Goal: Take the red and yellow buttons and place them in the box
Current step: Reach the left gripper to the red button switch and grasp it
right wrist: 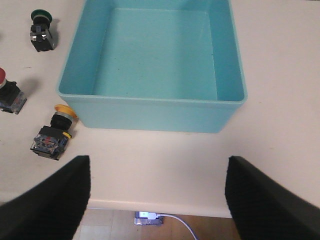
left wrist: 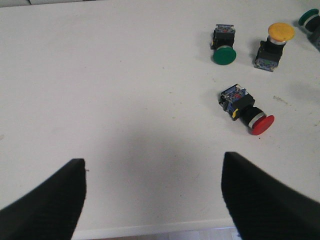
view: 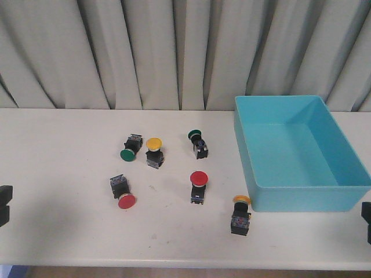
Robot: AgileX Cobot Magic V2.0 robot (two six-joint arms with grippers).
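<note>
Two red buttons rest on the white table: one upright [view: 198, 185] [right wrist: 7, 92], one tipped on its side [view: 123, 193] [left wrist: 247, 107]. One yellow button stands upright [view: 154, 152] [left wrist: 272, 45]. Another yellow button [view: 241, 214] [right wrist: 52, 132] lies just in front of the box's near left corner. The turquoise box [view: 301, 197] [right wrist: 150, 102] stands at the right, with nothing inside. My left gripper [view: 4, 204] [left wrist: 153, 200] hangs open at the table's left front edge, well short of the tipped red button. My right gripper [view: 366, 223] [right wrist: 157, 200] is open at the front edge below the box.
Two green-capped buttons lie among the others: one [view: 128, 147] [left wrist: 223, 46] beside the upright yellow one, one [view: 197, 143] [right wrist: 41, 30] nearer the box. Grey curtains hang behind the table. A power strip with a cable [right wrist: 150, 217] lies on the floor under the front edge.
</note>
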